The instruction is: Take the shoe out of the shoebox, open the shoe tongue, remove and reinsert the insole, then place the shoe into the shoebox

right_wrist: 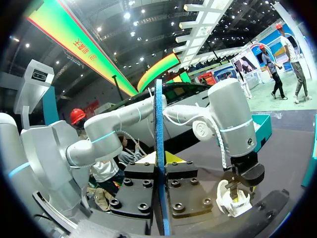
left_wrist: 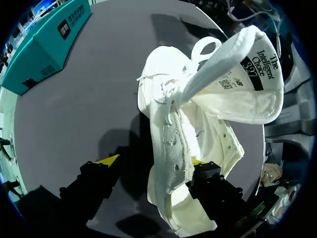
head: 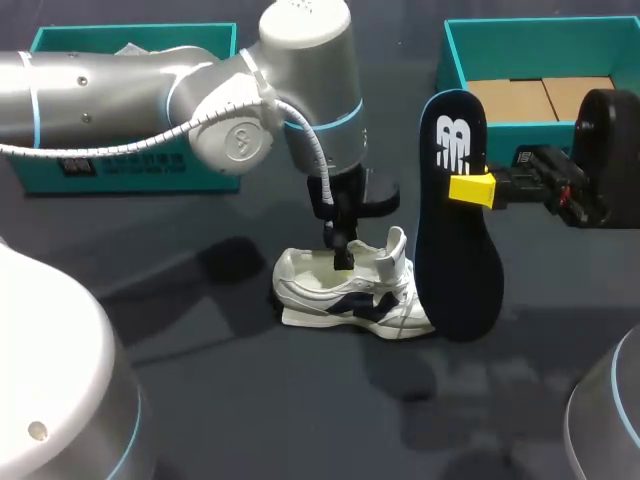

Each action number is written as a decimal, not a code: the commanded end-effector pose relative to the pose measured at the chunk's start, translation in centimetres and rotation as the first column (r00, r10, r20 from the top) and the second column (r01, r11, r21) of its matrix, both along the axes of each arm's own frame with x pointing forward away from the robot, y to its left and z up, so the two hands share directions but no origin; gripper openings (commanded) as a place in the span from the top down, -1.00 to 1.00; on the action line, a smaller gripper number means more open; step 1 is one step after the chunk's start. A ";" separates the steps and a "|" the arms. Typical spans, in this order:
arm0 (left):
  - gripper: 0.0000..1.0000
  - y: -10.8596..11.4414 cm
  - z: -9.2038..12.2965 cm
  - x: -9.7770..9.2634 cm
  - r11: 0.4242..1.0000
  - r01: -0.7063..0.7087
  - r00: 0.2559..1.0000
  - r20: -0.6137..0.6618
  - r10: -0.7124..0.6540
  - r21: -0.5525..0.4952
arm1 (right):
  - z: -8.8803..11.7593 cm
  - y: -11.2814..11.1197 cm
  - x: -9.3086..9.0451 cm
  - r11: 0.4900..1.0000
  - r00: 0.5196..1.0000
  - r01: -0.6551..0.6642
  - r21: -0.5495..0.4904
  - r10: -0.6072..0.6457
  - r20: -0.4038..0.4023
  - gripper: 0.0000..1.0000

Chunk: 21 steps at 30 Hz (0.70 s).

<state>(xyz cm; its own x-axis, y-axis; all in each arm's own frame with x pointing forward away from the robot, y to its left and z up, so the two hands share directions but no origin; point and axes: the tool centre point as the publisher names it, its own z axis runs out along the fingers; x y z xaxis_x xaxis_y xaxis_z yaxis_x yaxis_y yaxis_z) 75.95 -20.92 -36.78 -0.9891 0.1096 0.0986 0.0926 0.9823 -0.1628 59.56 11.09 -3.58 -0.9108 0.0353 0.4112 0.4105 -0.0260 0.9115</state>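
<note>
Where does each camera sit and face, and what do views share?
Head: above, behind, looking down on the table; both arms show.
Left wrist: on left arm, facing down into the shoe; left claw straddles its wall.
Right wrist: on right arm, facing along the held insole; right claw shows.
All share the shoe.

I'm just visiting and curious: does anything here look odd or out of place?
Only the dark insole: it is outside the white shoe, held upright by the right arm's fingers. The shoe sits beside it, with its tongue pulled open.
</note>
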 end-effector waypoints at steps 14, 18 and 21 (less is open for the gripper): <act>1.00 0.4 -0.7 -1.2 1.000 -0.017 1.000 0.010 0.017 0.020 | 0.1 -0.2 -1.0 0.996 0.997 0.082 -0.032 -0.082 -0.001 1.00; 1.00 0.7 -0.3 -1.2 1.000 0.002 1.000 -0.016 -0.001 0.014 | 0.1 -0.2 -1.0 0.996 0.997 0.082 -0.032 -0.082 -0.001 1.00; 1.00 0.9 0.0 -1.2 1.000 0.022 0.999 -0.040 -0.022 0.010 | 0.1 -0.2 -1.0 0.996 0.997 0.082 -0.032 -0.082 -0.001 1.00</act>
